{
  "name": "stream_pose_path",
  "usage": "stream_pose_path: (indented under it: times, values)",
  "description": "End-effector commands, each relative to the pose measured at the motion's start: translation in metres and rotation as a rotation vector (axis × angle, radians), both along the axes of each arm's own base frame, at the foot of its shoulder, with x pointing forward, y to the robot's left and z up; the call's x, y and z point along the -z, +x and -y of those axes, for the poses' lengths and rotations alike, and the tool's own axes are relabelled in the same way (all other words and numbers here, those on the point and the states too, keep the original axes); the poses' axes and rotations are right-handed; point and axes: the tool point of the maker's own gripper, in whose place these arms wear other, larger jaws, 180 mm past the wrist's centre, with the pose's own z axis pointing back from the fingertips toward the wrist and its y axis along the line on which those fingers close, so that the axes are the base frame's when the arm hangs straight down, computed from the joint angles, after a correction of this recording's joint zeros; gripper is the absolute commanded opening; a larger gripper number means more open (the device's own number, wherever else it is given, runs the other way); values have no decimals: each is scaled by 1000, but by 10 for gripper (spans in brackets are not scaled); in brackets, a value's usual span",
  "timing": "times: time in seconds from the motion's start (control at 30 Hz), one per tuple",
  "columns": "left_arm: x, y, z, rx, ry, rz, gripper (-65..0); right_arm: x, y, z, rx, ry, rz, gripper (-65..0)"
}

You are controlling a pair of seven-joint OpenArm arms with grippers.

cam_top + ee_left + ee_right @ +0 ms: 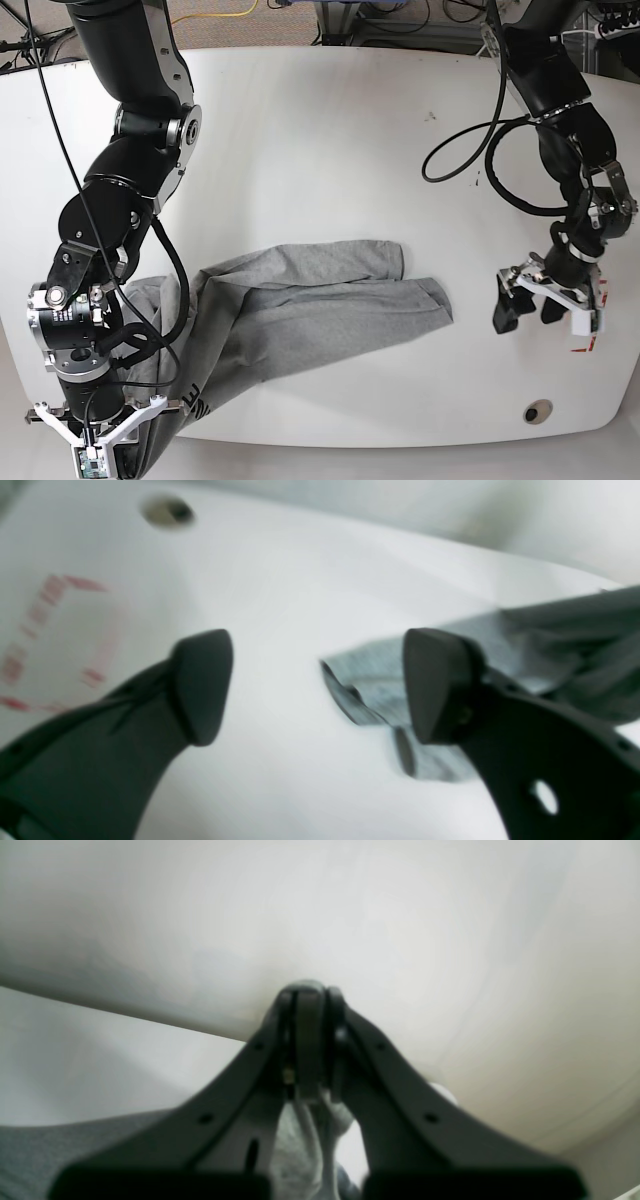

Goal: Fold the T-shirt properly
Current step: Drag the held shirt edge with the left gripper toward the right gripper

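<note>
The right wrist view shows the right pincer [310, 1040] clamped on the T-shirt [295, 1150]; left pincer [320, 685] gapes.

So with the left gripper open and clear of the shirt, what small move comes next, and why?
Probably bring the left gripper back onto the T-shirt's near sleeve end and close. It hangs open beside that end, holding nothing, while the right gripper is shut on fabric; the shirt lies crumpled.

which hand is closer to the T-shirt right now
Right. The right hand is shut on a bunch of the T-shirt at its near end. The left hand hangs open beside the shirt's far end, off the cloth.
</note>
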Motion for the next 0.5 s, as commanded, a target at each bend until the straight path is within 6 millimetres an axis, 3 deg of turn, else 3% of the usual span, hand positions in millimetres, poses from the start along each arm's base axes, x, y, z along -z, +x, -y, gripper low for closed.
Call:
stream_pose_path:
  times: [0.0,0.47]
  values:
    - [1,5,13,30,-59,16,-126,-22,-3,-2,-10,0,76,-645]
    - [87,-1,84,162,-205,-215,-126,-4,-4,0,-8,4,37,-645]
